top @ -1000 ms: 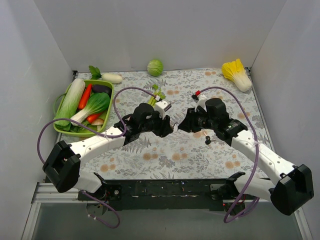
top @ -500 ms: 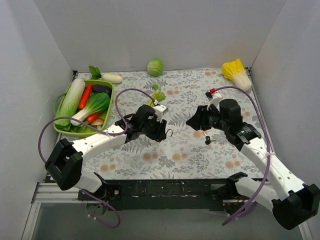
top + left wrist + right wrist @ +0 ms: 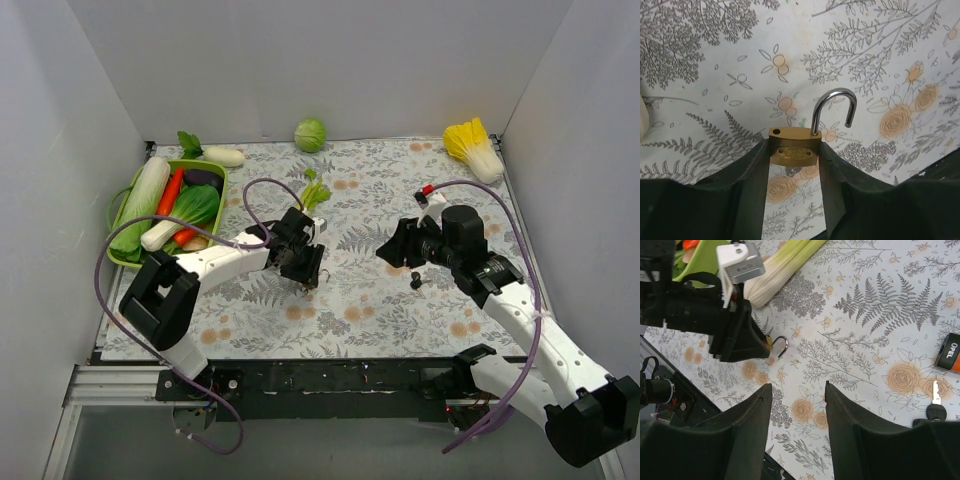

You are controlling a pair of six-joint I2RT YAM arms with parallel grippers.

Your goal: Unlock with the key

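Our left gripper point(image 3: 794, 147) pinches the brass padlock point(image 3: 792, 136), its shackle point(image 3: 836, 107) swung open; our right gripper point(image 3: 797, 390) hangs spread and empty; the key point(image 3: 935, 408) lies on the floral cloth point(image 3: 880, 300) beside the orange-and-black cylinder point(image 3: 950, 353).

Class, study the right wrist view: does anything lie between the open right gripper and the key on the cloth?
Nothing visible does. The key lies on bare cloth, off to one side of the right gripper. The orange-and-black cylinder sits near the key, not across the path.
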